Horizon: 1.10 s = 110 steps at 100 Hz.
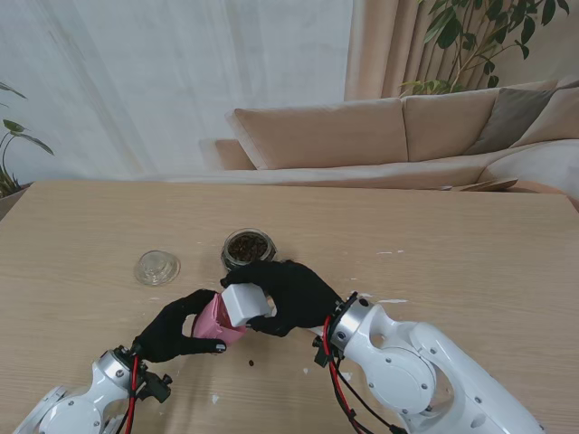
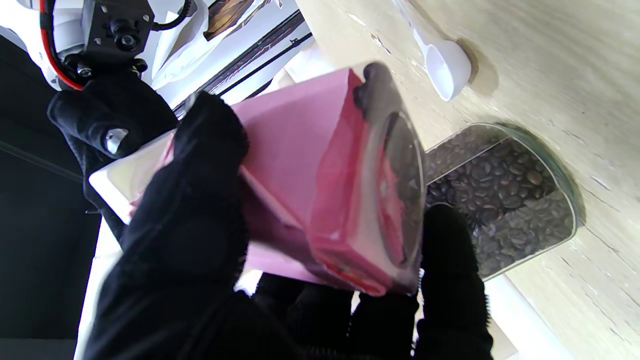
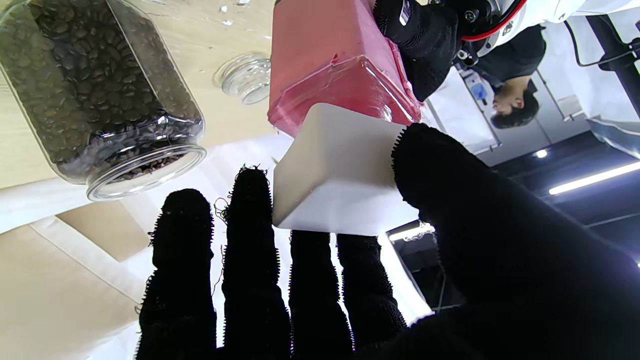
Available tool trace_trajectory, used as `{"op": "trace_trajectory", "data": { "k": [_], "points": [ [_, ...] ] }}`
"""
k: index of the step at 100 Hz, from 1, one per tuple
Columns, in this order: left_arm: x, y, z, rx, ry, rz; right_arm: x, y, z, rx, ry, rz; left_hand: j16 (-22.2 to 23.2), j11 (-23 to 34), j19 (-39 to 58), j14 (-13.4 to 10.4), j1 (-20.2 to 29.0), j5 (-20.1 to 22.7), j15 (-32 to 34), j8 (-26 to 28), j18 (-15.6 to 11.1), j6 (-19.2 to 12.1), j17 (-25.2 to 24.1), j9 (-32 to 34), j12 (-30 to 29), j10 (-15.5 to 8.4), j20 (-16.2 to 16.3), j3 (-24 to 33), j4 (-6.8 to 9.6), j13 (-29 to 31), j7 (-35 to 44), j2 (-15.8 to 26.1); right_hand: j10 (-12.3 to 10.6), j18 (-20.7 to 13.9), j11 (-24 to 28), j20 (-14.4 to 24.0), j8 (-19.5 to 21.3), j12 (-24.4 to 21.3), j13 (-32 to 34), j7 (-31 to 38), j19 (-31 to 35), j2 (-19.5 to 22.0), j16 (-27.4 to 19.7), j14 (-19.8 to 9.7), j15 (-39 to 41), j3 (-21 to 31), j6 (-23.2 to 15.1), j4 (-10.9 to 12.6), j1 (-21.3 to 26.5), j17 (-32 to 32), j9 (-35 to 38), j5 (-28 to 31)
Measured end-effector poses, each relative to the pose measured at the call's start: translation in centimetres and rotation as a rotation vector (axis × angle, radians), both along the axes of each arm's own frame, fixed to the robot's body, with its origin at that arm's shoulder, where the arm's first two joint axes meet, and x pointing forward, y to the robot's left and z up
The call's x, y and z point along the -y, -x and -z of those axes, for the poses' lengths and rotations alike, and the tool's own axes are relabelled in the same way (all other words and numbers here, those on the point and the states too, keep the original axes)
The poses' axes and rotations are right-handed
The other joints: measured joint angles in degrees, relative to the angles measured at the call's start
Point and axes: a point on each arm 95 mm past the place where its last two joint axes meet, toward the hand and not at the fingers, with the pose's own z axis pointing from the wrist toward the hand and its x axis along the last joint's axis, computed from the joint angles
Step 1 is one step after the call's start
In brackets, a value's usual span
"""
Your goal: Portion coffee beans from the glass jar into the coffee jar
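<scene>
My left hand (image 1: 172,330) is shut on the pink coffee jar (image 1: 213,318), held tilted well above the table near me. Its white square lid (image 1: 242,303) points toward my right hand (image 1: 289,294), which is shut on that lid with thumb and fingers wrapped around it. In the right wrist view the lid (image 3: 340,170) sits on the pink coffee jar (image 3: 330,65). The glass jar (image 1: 248,249) of coffee beans stands open just beyond both hands. The left wrist view shows the pink coffee jar (image 2: 310,185) in front of the glass jar (image 2: 500,195).
The round glass lid (image 1: 157,268) lies to the left of the glass jar. A white scoop (image 2: 445,65) rests on the table near the glass jar. A single dark bean (image 1: 250,363) lies on the wood close to me. A sofa stands beyond the table's far edge.
</scene>
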Motion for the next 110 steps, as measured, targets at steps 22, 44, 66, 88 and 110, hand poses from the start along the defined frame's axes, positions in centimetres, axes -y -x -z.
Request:
{"op": "trace_trajectory", "data": {
  "k": [22,44,66,88,110],
  "points": [
    [-0.1,0.0,0.1,-0.013,0.011,-0.011,-0.5,-0.2,0.3,-0.001,-0.014,-0.003,0.00,0.00,0.00,0.00,0.01,0.01,-0.04,0.00,0.00,0.00,0.01,0.00,0.00,0.00,0.00,0.00,-0.01,0.00,0.00,0.00,0.16,0.00,0.00,0.00,0.00,0.15,0.01,0.00,0.63,0.00,0.01,0.00,0.00,0.00,0.04,0.00,0.00,0.79,0.00,-0.09],
    [-0.1,0.1,0.2,-0.024,0.032,-0.028,-0.9,-0.4,0.5,0.006,-0.016,0.000,0.00,0.00,0.00,0.00,0.02,0.37,-0.04,0.00,0.00,0.00,0.01,0.00,0.14,0.00,0.00,0.00,-0.01,0.00,0.00,0.00,0.19,0.00,0.65,0.00,0.09,0.76,0.01,0.00,0.63,0.03,0.03,0.01,0.00,0.00,0.05,0.00,-0.01,0.80,-0.56,-0.24],
    [-0.1,0.1,0.3,-0.020,0.030,-0.021,-1.2,-0.5,0.5,0.011,-0.003,-0.007,0.00,0.00,0.00,0.00,0.02,0.37,-0.05,0.00,0.00,0.00,0.02,0.02,0.14,0.00,0.00,0.00,-0.01,0.00,0.00,0.00,0.90,0.00,0.68,0.00,-0.65,0.08,0.01,-0.42,1.32,0.10,0.61,0.23,0.06,-0.02,0.91,0.00,-0.02,0.83,-0.48,0.13],
    [-0.1,0.0,0.1,-0.015,0.033,-0.013,-1.4,-0.6,0.5,0.005,0.007,-0.017,0.00,0.00,0.00,0.00,0.02,0.37,-0.05,0.00,0.00,0.00,0.03,0.02,0.14,0.00,0.00,0.00,-0.02,0.00,0.00,0.00,2.26,0.82,-4.10,0.00,-8.04,-5.13,0.75,-6.91,1.23,0.74,-0.76,0.64,-3.65,-0.02,1.37,0.00,-0.02,0.90,2.72,3.59],
    [-0.1,0.0,0.1,-0.015,0.037,-0.015,-1.4,-0.6,0.2,-0.005,0.019,-0.026,0.00,0.00,0.00,-0.01,0.02,0.37,-0.06,0.00,0.00,0.00,0.03,0.02,0.14,0.00,0.00,0.00,-0.10,0.00,0.00,0.00,3.67,2.79,-6.40,-0.65,-14.56,-8.08,-1.99,-12.41,-0.90,4.36,-2.09,2.30,-8.29,-0.84,3.23,0.37,-2.72,-2.86,1.78,3.88]
  ]
}}
